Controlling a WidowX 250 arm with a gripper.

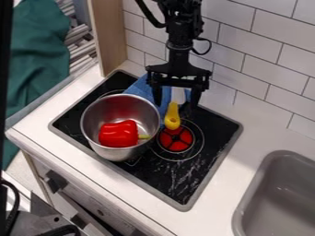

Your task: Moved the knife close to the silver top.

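Observation:
The black gripper (176, 105) hangs over the back part of the stove, open, with one finger on each side of the knife. The knife (172, 117) has a yellow handle pointing toward the front and a pale blade toward the back wall, partly below the gripper. A silver pot (96, 134) stands just left of the knife on the black stovetop (195, 173). I cannot tell whether the fingers touch the knife.
A red bell pepper (119, 134) lies inside the pot. Behind the pot is a blue cloth (141, 88), near a red burner (176, 139). The grey sink (280, 198) is at the right, the tiled wall behind and a wooden panel (109, 34) at the back left.

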